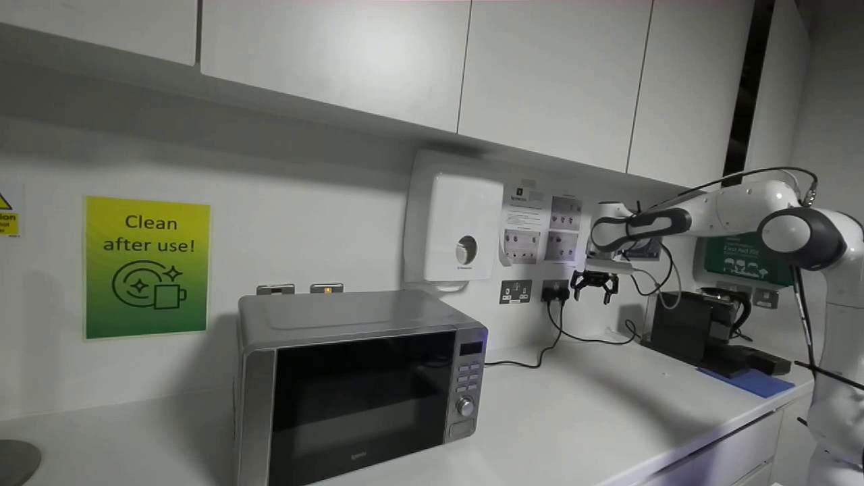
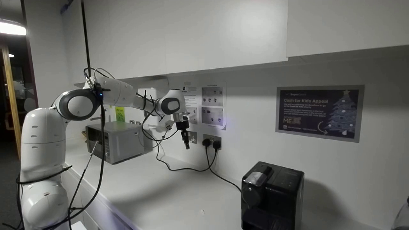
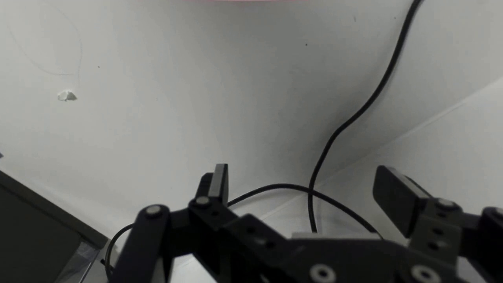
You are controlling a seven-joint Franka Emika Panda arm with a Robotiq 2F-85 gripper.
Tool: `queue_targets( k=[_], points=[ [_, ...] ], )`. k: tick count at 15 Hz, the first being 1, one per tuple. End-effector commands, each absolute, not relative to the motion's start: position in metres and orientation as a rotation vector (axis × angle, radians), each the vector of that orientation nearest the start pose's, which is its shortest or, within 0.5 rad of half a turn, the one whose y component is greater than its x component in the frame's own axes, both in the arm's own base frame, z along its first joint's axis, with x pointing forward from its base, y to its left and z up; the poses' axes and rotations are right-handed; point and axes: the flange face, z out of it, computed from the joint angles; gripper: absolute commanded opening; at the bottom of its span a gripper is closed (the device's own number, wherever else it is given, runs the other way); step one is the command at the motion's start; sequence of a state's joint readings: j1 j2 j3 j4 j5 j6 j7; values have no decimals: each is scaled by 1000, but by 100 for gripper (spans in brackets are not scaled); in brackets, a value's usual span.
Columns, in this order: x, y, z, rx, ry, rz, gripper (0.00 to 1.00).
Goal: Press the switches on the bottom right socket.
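one spread gripper (image 1: 592,298) near plugged socket (image 2: 212,138)

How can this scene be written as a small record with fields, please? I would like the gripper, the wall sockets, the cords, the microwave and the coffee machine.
Gripper: open, nothing held, fingers down, above the worktop
Plugged socket: two black plugs in it; switches too small to read
Neighbouring socket: left of the plugged one in both exterior views, no plug in it
Cords: black, one crossing the other in the wrist view
Microwave: silver, door shut, on the worktop
Coffee machine: black, on the worktop
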State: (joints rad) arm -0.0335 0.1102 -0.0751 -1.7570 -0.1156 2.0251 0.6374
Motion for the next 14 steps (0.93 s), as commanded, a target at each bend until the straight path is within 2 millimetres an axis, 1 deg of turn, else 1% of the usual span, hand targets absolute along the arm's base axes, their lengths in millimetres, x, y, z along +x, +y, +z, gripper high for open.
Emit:
queue_targets(
  k=[1, 6, 7, 8, 10, 13, 14],
  points=[
    [630, -85, 522, -2879, 1223, -365, 100],
    [650, -94, 523, -2783, 1317, -425, 100],
    [653, -95, 523, -2772, 1331, -431, 96],
    [655, -96, 523, -2765, 1341, -432, 74],
    [659, -99, 523, -2756, 1356, -435, 70],
    [665, -107, 525, -2725, 1389, -443, 49],
    [666, -109, 525, -2707, 1403, -438, 40]
  ],
)
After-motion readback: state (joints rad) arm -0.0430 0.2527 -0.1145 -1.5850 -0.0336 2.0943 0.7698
